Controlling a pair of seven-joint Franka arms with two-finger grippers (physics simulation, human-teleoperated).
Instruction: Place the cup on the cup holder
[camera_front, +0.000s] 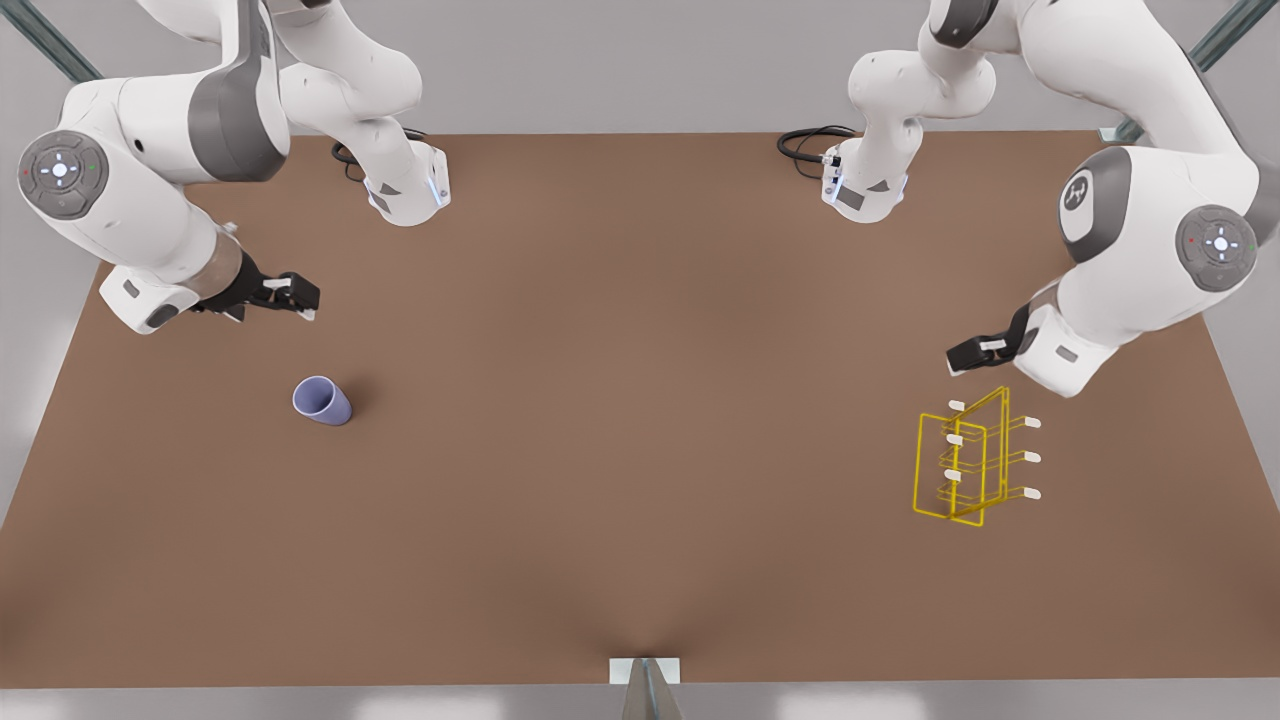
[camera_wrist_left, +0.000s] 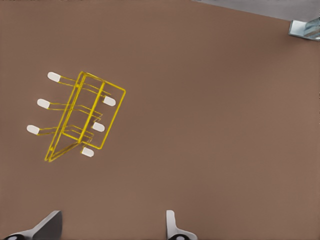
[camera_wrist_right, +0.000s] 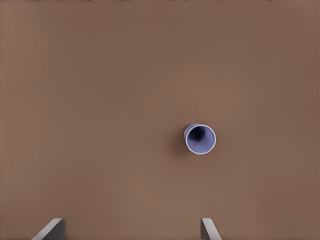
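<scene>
The cup (camera_front: 322, 401) stands upright w/ its mouth up on the brown table (camera_front: 620, 450), on the front view's left, w/ bare table all round it and nothing touching it. The right gripper (camera_front: 300, 296) hangs near it, up above the table, fingers (camera_wrist_right: 209, 229) spread wide and holding nothing. The cup holder (camera_front: 965, 460) stands well apart on the front view's right, and the left gripper (camera_front: 968, 354) hangs just by it, fingers (camera_wrist_left: 175, 227) wide open and empty too.
</scene>
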